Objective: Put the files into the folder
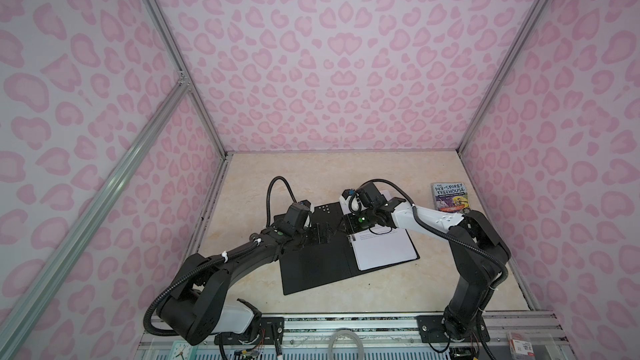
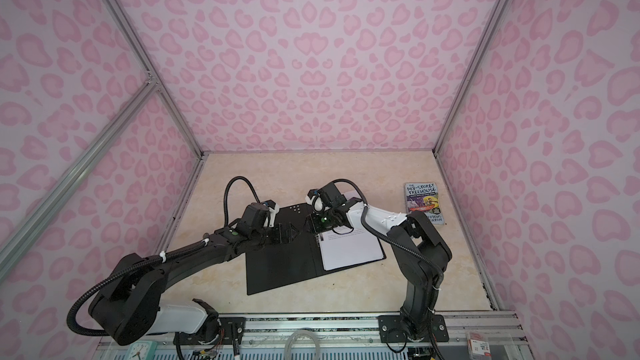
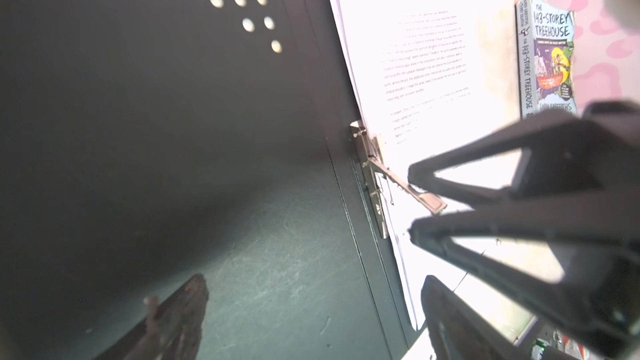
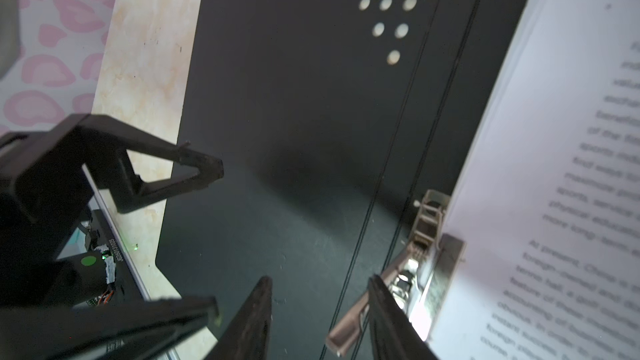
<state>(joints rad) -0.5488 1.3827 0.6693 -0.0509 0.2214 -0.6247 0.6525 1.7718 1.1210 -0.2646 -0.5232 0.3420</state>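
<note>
Left wrist view: where do the files (image 3: 415, 64) sit?

I find them on the open folder's (image 3: 173, 98) right half, centrally placed. Right gripper (image 3: 412, 204) half-parted around the clip lever (image 3: 431, 202); left gripper (image 4: 218, 237) spread wide over the left half.

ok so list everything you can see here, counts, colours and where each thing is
thin flat folder: one, black inside, lying open mid-table
printed paper sheets: a stack, count unclear, white with black text, on the folder's right half
metal spine clip: one, silver, beside the spine at the stack's edge
paperback Treehouse book: one, pale blue with a colourful cover, on the table right of the folder, apart from it
marbled tabletop: one, beige, under it all
patterned walls: three, pink, around the table
front rail oddments: a clock face and a clear ring
left gripper: one, black, open, over the folder's left half
right gripper: one, black, part open, astride the clip's lever
</note>
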